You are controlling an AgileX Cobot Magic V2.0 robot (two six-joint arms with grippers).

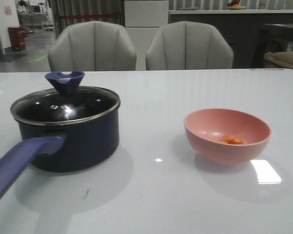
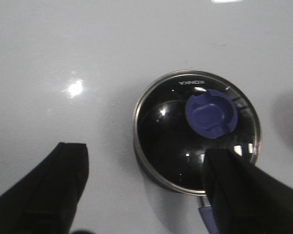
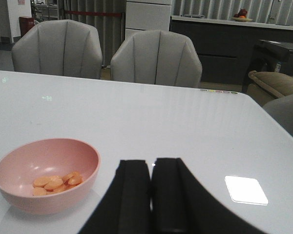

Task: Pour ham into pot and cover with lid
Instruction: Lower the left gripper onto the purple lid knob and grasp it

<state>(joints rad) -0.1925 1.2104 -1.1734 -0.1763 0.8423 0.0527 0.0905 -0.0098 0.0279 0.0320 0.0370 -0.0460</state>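
Note:
The dark navy pot (image 1: pixel 73 141) stands on the left of the table with its purple-blue handle (image 1: pixel 17 163) pointing toward me. The glass lid (image 1: pixel 63 105) with its blue knob (image 1: pixel 64 81) sits on it. The ham (image 1: pixel 231 139) lies as a few orange chunks in the pink bowl (image 1: pixel 227 134) on the right. My left gripper (image 2: pixel 144 170) is open above the table beside the lidded pot (image 2: pixel 198 131); one finger overlaps the lid's rim. My right gripper (image 3: pixel 151 168) is shut and empty, to the side of the bowl (image 3: pixel 46 175) with the ham (image 3: pixel 56 183).
Two grey chairs (image 1: pixel 139 46) stand behind the white table (image 1: pixel 161 195). Neither arm shows in the front view. A bright light patch (image 1: pixel 265 171) reflects on the table near the bowl.

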